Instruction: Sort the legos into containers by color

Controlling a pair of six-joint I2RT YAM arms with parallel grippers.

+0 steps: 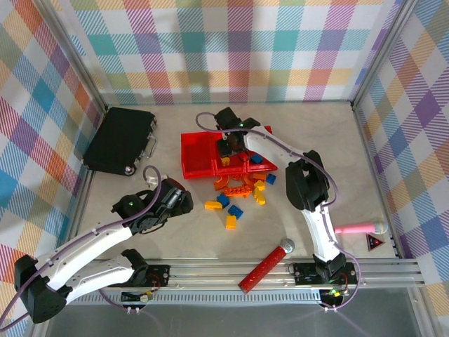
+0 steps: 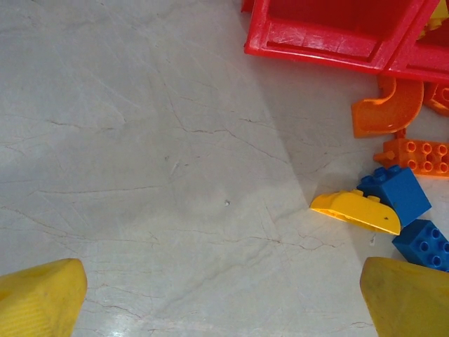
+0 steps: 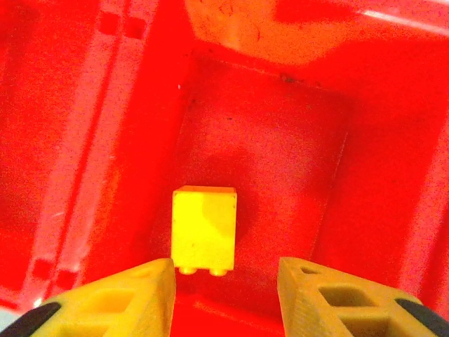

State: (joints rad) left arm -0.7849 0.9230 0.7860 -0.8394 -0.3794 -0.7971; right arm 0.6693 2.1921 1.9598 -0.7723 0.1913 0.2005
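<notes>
Three joined red containers stand mid-table. My right gripper hovers over the middle one. Seen from the right wrist, that gripper is open, its yellow fingers apart with nothing between them. A yellow lego lies on the red floor of the container just beyond the tips. Loose legos in orange, yellow and blue lie in front of the containers. My left gripper is wide open left of the pile; in its wrist view the gripper is above bare table, with a yellow sloped lego, blue legos and an orange arch to its right.
A flat black case lies at the back left. A red cylinder with a silver ball end rests near the front rail. A pink object and a small dark triangle sit at the right, and plaid walls close the table in.
</notes>
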